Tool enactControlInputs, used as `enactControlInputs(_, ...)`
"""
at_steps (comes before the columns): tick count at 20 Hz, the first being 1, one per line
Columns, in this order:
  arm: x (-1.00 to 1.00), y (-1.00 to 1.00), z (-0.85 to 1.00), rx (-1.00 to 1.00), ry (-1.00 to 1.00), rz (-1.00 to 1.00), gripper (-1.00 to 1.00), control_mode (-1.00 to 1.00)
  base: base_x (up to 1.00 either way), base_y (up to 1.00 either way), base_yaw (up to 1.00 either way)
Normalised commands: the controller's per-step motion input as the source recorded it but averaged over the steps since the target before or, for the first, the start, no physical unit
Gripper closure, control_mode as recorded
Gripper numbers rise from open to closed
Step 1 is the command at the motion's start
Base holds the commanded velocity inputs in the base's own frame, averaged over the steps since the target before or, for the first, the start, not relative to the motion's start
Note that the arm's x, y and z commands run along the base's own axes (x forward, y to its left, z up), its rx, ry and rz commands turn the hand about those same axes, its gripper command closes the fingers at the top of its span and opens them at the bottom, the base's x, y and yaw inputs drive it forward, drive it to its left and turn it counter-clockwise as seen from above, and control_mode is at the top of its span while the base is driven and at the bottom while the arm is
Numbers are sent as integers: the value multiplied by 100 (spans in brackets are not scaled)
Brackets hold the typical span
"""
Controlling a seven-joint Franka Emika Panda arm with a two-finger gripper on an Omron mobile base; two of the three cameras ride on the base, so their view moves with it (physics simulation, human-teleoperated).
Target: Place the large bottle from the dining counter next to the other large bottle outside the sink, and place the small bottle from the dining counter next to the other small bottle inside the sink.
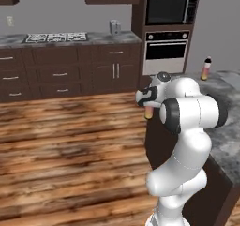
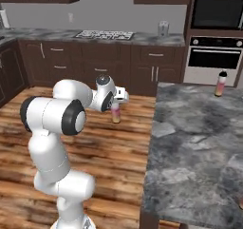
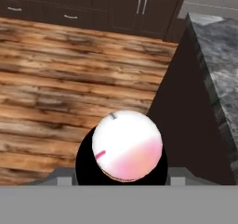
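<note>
My gripper (image 1: 148, 104) is shut on the top of the small bottle (image 2: 115, 114), a pink-to-yellow bottle that hangs upright over the wooden floor, just off the dining counter's (image 2: 199, 142) left edge. From the hand view I look down on the bottle's rounded white-and-pink top (image 3: 126, 146). The large bottle (image 1: 206, 69), pink-to-yellow with a dark cap, stands upright on the far end of the dining counter (image 1: 229, 126), well behind the gripper. The sink is out of view.
A wall counter (image 1: 70, 41) with wooden drawers and a cooktop (image 1: 56, 37) runs along the back. A small metal appliance (image 1: 115, 27) stands on it. A built-in oven (image 1: 166, 51) and microwave (image 1: 169, 8) rise at its right end. Wooden floor (image 1: 65, 140) lies between.
</note>
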Motion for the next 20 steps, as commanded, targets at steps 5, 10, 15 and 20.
enactControlInputs(5,0,0,0,0,0,0,100,100,97,1,0)
enactControlInputs(10,0,0,0,0,0,0,100,100,100,2,0)
enactControlInputs(15,0,0,0,0,0,0,100,100,97,5,-2)
enactControlInputs(20,0,0,0,0,0,0,100,100,78,9,-7)
